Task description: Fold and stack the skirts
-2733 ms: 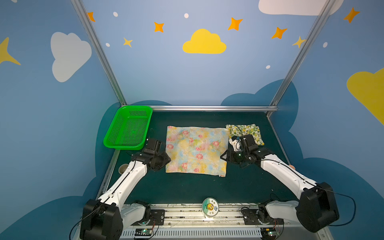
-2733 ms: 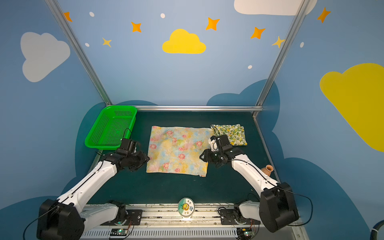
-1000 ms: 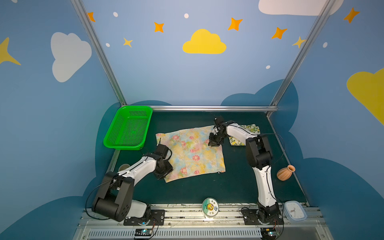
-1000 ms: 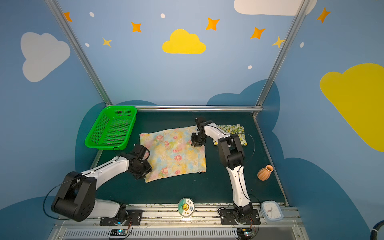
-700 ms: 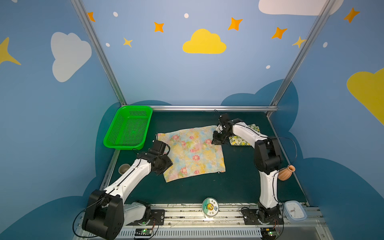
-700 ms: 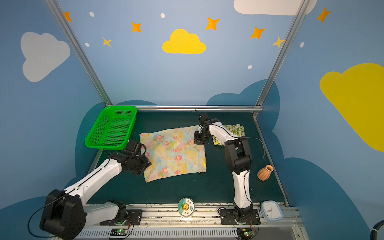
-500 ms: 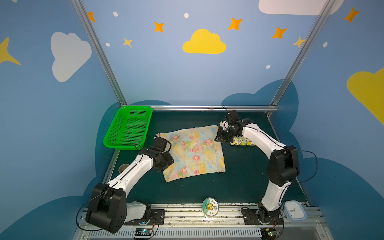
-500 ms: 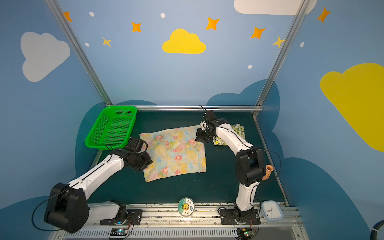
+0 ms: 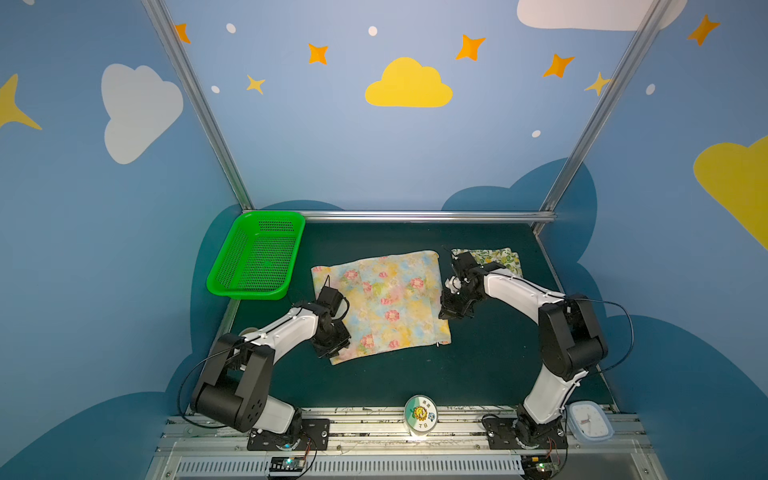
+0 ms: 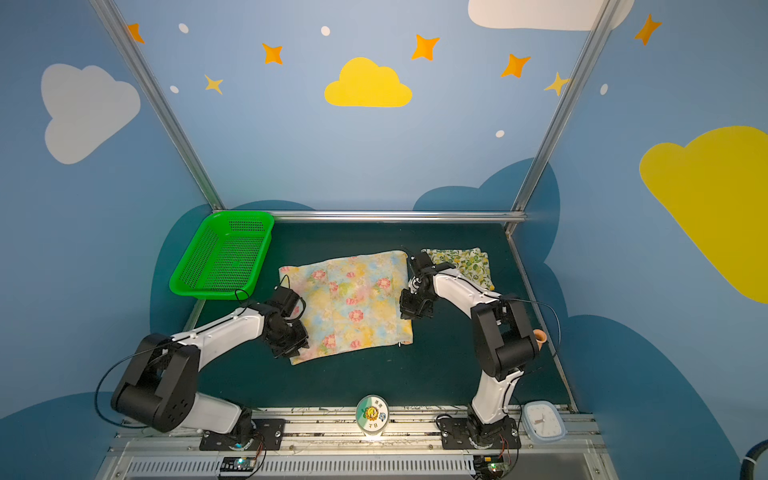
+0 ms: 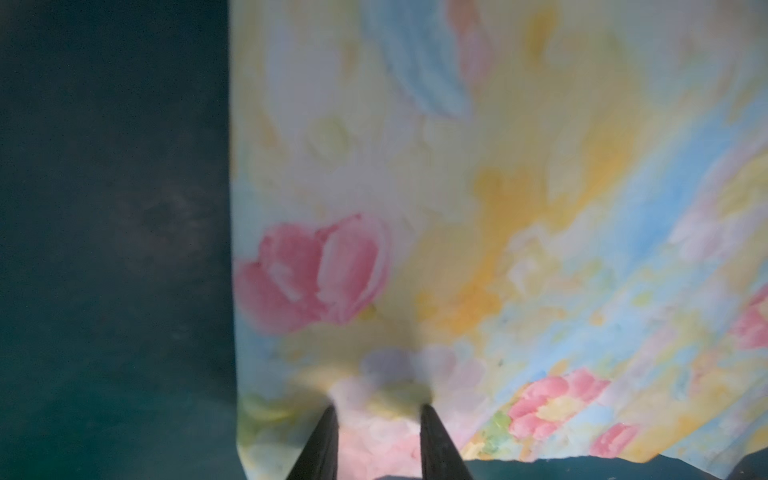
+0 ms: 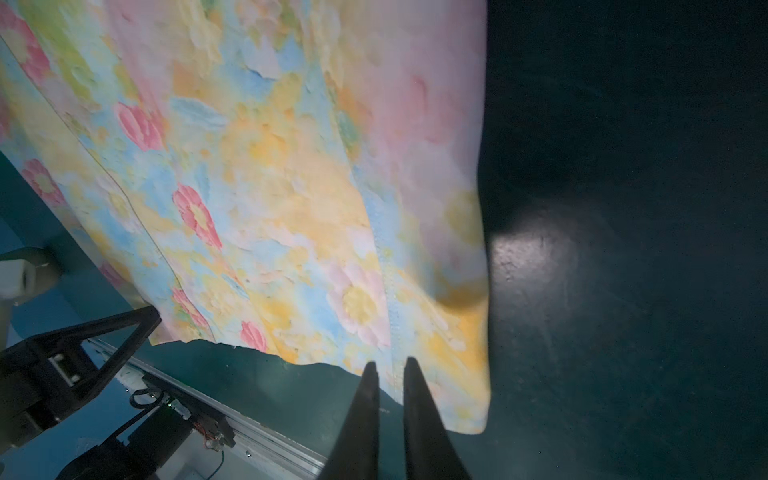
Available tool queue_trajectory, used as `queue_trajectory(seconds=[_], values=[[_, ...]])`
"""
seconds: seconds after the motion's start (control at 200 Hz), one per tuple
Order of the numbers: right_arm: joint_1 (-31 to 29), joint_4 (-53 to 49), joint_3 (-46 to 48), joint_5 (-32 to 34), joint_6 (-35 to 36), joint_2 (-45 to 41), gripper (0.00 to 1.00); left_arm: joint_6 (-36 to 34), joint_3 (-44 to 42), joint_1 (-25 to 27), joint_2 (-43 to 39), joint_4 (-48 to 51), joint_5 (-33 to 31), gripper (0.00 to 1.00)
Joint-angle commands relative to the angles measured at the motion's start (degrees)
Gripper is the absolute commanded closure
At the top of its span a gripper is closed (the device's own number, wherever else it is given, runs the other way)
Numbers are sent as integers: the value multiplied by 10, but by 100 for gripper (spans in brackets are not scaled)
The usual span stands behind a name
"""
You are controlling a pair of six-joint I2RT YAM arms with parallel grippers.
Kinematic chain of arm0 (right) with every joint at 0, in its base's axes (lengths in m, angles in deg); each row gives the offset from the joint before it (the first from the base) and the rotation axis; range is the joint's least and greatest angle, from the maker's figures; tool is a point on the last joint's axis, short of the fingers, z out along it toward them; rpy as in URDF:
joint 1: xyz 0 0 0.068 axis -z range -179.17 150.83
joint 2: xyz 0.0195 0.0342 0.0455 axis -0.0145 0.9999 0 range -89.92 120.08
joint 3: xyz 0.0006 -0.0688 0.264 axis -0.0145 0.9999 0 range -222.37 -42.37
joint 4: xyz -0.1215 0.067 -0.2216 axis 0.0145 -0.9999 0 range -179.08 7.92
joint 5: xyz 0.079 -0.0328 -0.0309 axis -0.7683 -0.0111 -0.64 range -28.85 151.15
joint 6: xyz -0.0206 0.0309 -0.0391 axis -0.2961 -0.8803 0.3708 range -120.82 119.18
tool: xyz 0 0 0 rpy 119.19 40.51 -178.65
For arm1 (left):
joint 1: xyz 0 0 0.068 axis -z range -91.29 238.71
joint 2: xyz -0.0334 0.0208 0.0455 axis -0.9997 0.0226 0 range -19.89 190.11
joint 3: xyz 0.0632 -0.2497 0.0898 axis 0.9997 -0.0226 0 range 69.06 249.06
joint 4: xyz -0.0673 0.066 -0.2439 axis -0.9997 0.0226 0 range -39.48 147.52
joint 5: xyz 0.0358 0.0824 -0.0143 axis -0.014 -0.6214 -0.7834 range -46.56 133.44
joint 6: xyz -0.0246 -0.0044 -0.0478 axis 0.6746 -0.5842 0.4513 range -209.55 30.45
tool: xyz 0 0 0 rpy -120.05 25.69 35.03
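- Two skirts on the worktop (image 9: pixel 478 374): the floral skirt (image 9: pixel 382 299) lies spread flat and skewed in the middle. The lemon skirt (image 9: pixel 494 257) sits folded at the back right, part covered by the right arm.
- Two hands, both at the floral one. The left hand (image 11: pixel 378 415) is at its near-left edge, fingers apart and cloth puckered between the tips; an actual pinch is hard to make out.
- The right hand (image 12: pixel 390 370) is at the right edge, closed to a slit on the hem.
- One green basket (image 9: pixel 253 291), back left.
- One clock (image 9: pixel 590 422), one round badge (image 9: pixel 420 415), front rail.
- One small vase (image 10: pixel 539 336), half hidden behind the right arm in a top view.
- Both wrist views are blurred.
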Motion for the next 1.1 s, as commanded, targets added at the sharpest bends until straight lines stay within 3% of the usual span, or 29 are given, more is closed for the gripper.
queue_trajectory(seconds=[0.0, 0.23, 0.616, 0.846, 1.096], values=[[6, 18, -9, 3, -9, 35, 86, 5, -13, 15, 18, -3, 3, 66], [33, 9, -69, 39, -4, 118, 86, 38, -24, 54, 22, -18, 0, 66], [74, -47, -255, 78, 20, 232, 86, 109, -23, 140, -6, -69, 5, 67], [66, -66, -254, 93, 28, 139, 84, 85, 52, 120, -84, 13, -50, 63], [43, -42, -124, 56, 5, 29, 83, 20, 56, 40, -77, 44, -35, 63]])
